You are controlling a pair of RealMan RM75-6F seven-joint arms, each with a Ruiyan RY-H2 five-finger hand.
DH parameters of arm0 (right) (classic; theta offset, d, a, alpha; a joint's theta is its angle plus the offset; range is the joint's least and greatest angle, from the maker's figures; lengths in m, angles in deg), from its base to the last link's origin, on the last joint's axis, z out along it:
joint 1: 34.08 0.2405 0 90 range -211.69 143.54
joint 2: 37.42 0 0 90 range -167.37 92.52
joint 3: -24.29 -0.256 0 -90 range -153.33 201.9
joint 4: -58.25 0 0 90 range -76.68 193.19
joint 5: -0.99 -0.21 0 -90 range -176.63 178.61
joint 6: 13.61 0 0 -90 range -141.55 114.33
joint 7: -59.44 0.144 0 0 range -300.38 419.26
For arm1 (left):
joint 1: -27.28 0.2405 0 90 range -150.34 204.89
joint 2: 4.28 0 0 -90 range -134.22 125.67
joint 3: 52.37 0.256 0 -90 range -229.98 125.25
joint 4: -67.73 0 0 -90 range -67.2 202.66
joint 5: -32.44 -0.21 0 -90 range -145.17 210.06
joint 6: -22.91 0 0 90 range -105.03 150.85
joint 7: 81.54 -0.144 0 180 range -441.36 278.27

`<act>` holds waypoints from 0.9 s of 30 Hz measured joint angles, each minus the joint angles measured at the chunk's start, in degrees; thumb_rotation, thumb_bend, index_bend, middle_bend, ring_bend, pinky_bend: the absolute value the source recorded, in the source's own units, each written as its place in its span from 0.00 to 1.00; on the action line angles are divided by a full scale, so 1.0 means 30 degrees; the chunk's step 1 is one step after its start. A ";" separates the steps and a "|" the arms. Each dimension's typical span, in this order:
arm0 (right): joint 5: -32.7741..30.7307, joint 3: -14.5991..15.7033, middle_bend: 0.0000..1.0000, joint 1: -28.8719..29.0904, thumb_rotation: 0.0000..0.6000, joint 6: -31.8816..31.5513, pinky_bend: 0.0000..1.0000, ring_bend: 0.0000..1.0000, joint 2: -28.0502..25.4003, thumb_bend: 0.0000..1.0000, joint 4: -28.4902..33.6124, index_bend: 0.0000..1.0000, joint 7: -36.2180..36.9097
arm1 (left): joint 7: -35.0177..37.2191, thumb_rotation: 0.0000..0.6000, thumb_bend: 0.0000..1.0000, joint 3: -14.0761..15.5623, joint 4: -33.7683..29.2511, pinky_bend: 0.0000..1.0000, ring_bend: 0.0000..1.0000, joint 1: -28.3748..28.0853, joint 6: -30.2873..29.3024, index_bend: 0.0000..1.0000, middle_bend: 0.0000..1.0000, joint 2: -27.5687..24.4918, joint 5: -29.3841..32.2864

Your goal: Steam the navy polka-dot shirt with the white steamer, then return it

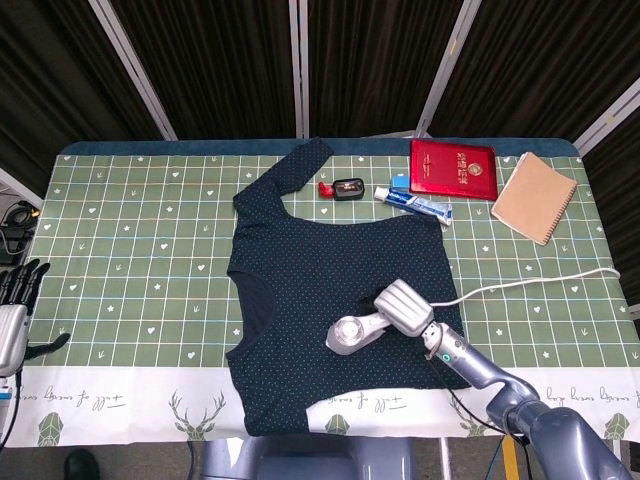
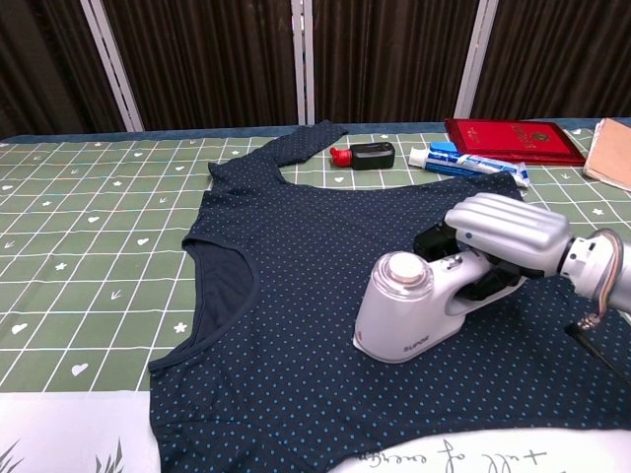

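My right hand [image 2: 508, 235] grips the handle of the white steamer [image 2: 426, 306], a rounded body with a circular cap, resting on the lower middle of the navy polka-dot shirt [image 1: 330, 270]. The shirt lies flat across the green checked tabletop [image 1: 140, 260], before dark curtains [image 1: 230, 60]. The steamer's long axis slants, its head towards the near-left corner. My left hand [image 1: 14, 310] hangs off the left edge, fingers apart, holding nothing.

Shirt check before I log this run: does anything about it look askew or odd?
Mostly flat, and both sleeves show, one angled toward the far edge, the other toward the near edge. The right hand holds the steamer on the shirt. No spills or damage visible.
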 measured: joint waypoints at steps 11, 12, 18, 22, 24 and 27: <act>-0.0210 0.0023 0.70 -0.0155 1.00 0.0359 0.95 0.68 -0.0898 0.80 0.0650 0.70 -0.0913 | 0.0126 1.00 0.00 -0.0005 0.0019 0.00 0.00 0.0036 -0.0038 0.00 0.00 -0.0078 0.0008; -0.0209 0.0066 0.70 -0.0203 1.00 0.0365 0.95 0.68 -0.0944 0.80 0.0539 0.70 -0.0874 | 0.0097 1.00 0.00 0.0002 0.0021 0.00 0.00 0.0033 -0.0038 0.00 0.00 -0.0069 -0.0004; -0.0153 0.0384 0.70 -0.0594 1.00 0.0316 0.95 0.68 -0.1224 0.80 -0.0689 0.70 -0.0550 | -0.0064 1.00 0.00 0.0038 0.0000 0.00 0.00 0.0002 -0.0026 0.00 0.00 0.0000 -0.0060; -0.0175 0.0528 0.70 -0.0953 1.00 0.0163 0.95 0.68 -0.1488 0.80 -0.1674 0.70 -0.0215 | -0.0103 1.00 0.00 0.0030 0.0015 0.00 0.00 -0.0014 0.0011 0.00 0.00 0.0026 -0.0013; -0.0244 0.0568 0.70 -0.1179 1.00 0.0094 0.95 0.68 -0.1669 0.80 -0.2200 0.70 0.0111 | -0.0120 1.00 0.00 0.0028 0.0033 0.00 0.00 -0.0027 0.0031 0.00 0.00 0.0047 -0.0002; -0.0331 0.0645 0.70 -0.1466 1.00 0.0086 0.95 0.68 -0.1875 0.80 -0.2963 0.70 0.0776 | -0.0163 1.00 0.00 0.0034 0.0026 0.00 0.00 -0.0042 0.0038 0.00 0.00 0.0060 -0.0023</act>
